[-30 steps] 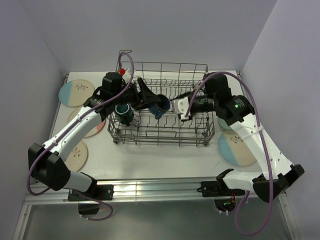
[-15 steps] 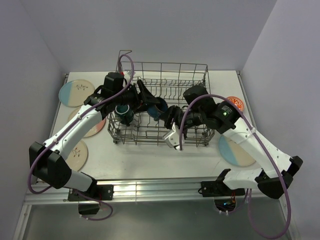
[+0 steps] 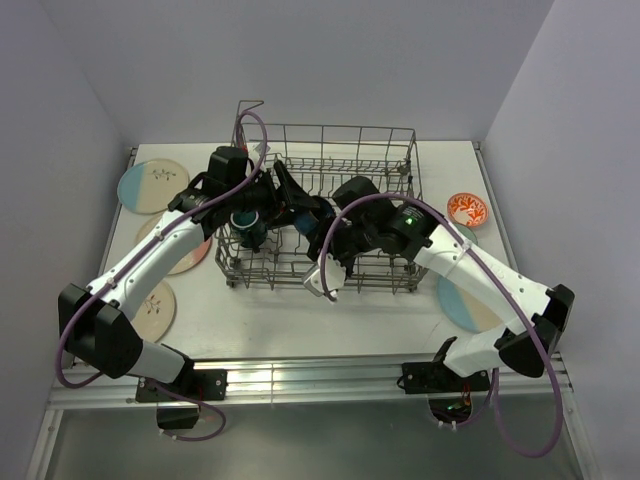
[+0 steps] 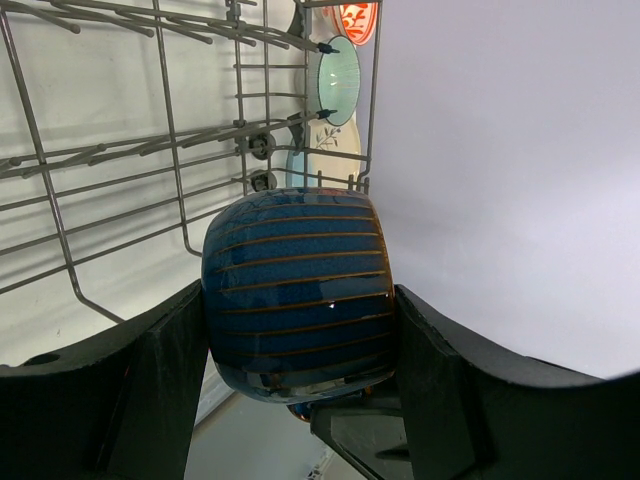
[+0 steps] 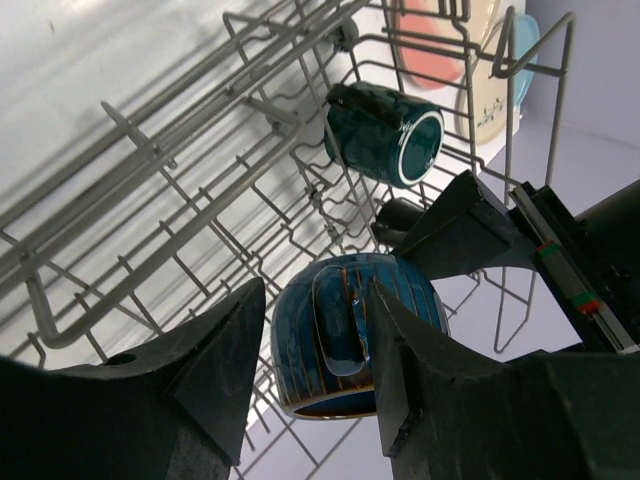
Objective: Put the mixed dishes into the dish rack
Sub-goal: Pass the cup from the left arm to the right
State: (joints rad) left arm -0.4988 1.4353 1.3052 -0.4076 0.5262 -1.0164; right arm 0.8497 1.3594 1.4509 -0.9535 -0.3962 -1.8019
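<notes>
A blue striped mug (image 3: 318, 212) hangs over the middle of the grey wire dish rack (image 3: 345, 130), and my left gripper (image 3: 305, 208) is shut on its sides (image 4: 295, 280). My right gripper (image 3: 328, 228) reaches in from the right. In the right wrist view it (image 5: 315, 300) stands open around the mug's handle (image 5: 338, 320), with a gap on the left side. A teal mug (image 3: 245, 225) lies tilted in the rack's left end (image 5: 385, 135). Three plates (image 3: 150, 187) (image 3: 185, 252) (image 3: 152, 305) lie left of the rack, and one (image 3: 470, 300) lies to its right.
An orange-red bowl (image 3: 467, 209) sits on the table right of the rack, and a pale green bowl (image 4: 338, 78) shows beside it through the wires. Upright tines (image 5: 200, 200) stand under both grippers. A small dark object (image 5: 398, 218) lies low in the rack near the teal mug.
My right arm has swung left across the rack's front, bringing its gripper around the blue mug and uncovering the orange-red bowl. The left arm and the mug have stayed put.
</notes>
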